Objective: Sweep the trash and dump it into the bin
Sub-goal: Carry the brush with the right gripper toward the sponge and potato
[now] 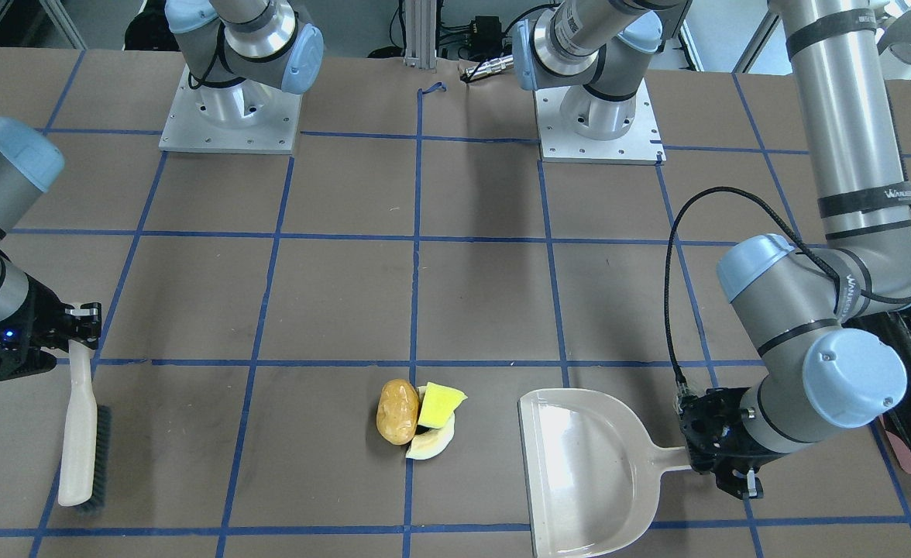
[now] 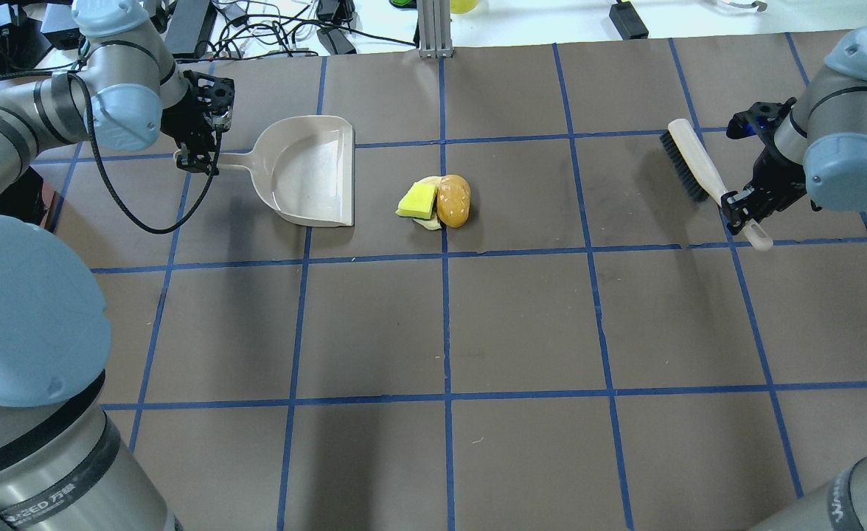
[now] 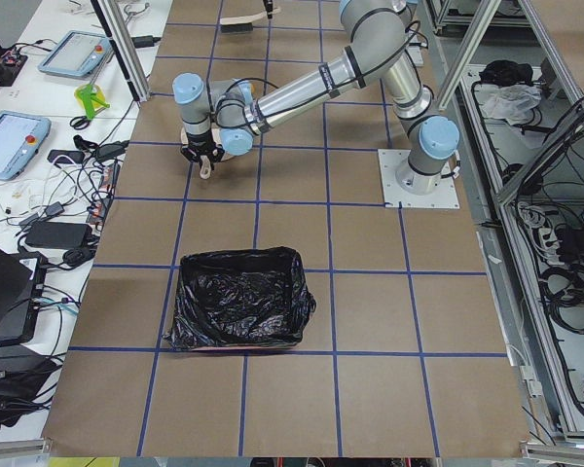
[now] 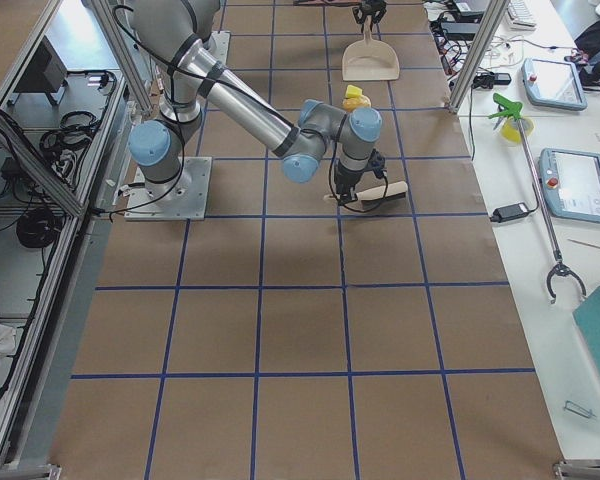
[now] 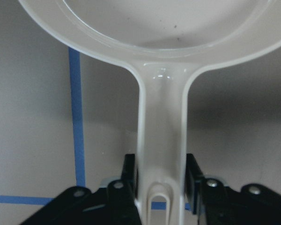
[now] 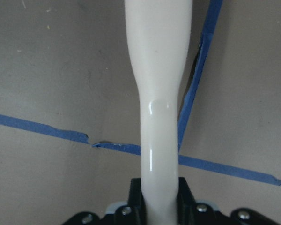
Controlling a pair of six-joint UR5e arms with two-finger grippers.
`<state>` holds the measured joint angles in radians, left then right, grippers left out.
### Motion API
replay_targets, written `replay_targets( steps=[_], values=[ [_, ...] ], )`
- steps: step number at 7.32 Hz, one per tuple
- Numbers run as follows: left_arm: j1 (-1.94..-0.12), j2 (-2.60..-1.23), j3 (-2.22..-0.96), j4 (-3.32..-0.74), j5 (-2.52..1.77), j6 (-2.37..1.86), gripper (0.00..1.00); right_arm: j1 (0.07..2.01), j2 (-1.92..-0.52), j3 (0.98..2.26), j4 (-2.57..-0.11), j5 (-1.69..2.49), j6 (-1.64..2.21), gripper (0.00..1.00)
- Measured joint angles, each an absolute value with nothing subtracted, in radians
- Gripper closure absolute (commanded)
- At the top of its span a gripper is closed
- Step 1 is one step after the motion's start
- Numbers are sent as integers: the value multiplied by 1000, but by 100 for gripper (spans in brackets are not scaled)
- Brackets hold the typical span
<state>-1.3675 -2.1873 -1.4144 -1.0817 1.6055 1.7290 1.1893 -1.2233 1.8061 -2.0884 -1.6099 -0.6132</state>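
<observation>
**Q:** What is the condition of the left pincer?
**A:** In the overhead view, upper left of the frame, the left pincer (image 2: 197, 161) is clamped on the handle of the beige dustpan (image 2: 308, 173). The left wrist view confirms this: both fingers (image 5: 131, 180) press against the sides of the handle. The dustpan lies flat on the desk (image 2: 522, 324) with its open edge facing frame right.

**Q:** Where is the trash?
**A:** The trash (image 2: 437, 203) is at upper centre of the frame, near the dustpan mouth but not touching it, on a blue tape line (image 2: 445, 295). It is three pieces in contact. The yellow sponge wedge (image 2: 419, 199) is on the left and the golden-brown potato (image 2: 453, 200) on the right. The cream crescent piece (image 2: 428, 223) lies partly under both.

**Q:** What is at the right side?
**A:** At upper right, the brush (image 2: 699, 173) lies at an angle, with the dark bristle head up-left and the handle down-right. The right pincer (image 2: 744, 210) is closed on the handle near its end. Whether the bristles touch the desk cannot be determined.

**Q:** Where is the bin?
**A:** In the exterior left view, the bin (image 3: 238, 297) is at lower centre-left of the frame. It is lined with a black bag and stands on the desk, well apart from the dustpan.
</observation>
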Motion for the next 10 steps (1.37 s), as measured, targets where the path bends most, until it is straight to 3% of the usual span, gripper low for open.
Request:
replay_targets(
  steps=[10],
  values=[
    [-1383, -2184, -1403, -1115, 1621, 1730, 93, 1694, -1223, 1776, -2070, -1499, 332, 100]
  ],
)
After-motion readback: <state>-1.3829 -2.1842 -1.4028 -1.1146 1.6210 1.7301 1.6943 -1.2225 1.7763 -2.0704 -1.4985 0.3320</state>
